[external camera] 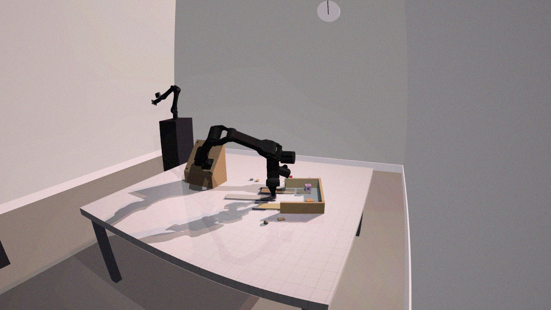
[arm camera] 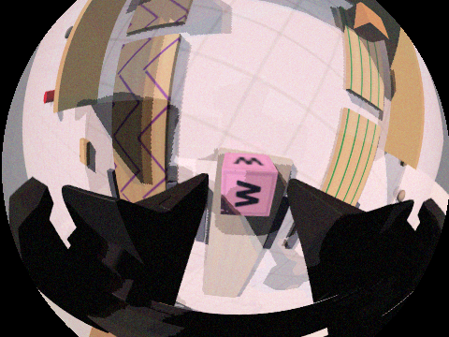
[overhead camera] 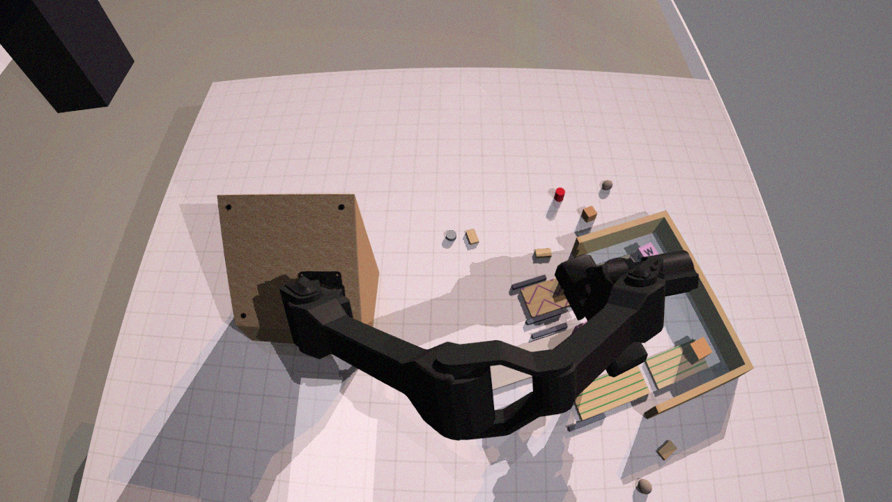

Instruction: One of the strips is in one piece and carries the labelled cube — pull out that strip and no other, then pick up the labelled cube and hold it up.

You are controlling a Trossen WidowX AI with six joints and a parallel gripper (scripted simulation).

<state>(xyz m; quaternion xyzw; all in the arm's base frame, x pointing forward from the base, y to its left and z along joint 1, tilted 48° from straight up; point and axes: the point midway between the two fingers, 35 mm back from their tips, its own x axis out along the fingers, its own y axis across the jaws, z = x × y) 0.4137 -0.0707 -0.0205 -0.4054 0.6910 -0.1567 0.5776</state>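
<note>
The plain pale strip [overhead camera: 510, 376] [external camera: 242, 196] [arm camera: 226, 262], in one piece, lies drawn out toward the arm's base. A pink cube [arm camera: 248, 192] marked W stands on its far end. My gripper [external camera: 272, 196] [arm camera: 249, 183] is open and points down, with the cube between its fingertips in the wrist view and gaps on both sides. The top view hides this cube. The purple zigzag strip [overhead camera: 541, 299] [arm camera: 161, 61] is split; a second pink W cube [overhead camera: 648, 251] [external camera: 308, 187] stands on its far piece. The green-striped strip [overhead camera: 611, 390] [arm camera: 353, 161] is split; an orange cube [overhead camera: 701, 348] [arm camera: 370, 21] stands on its far piece.
A walled wooden tray [overhead camera: 718, 305] [external camera: 302, 208] surrounds the far ends. Dark guide rails [overhead camera: 529, 282] [arm camera: 277, 222] flank the strips. Nearby are a red cylinder [overhead camera: 559, 194], a brown cube [overhead camera: 589, 214], a grey disc [overhead camera: 451, 235], small wooden blocks [overhead camera: 543, 252] and balls [overhead camera: 606, 185].
</note>
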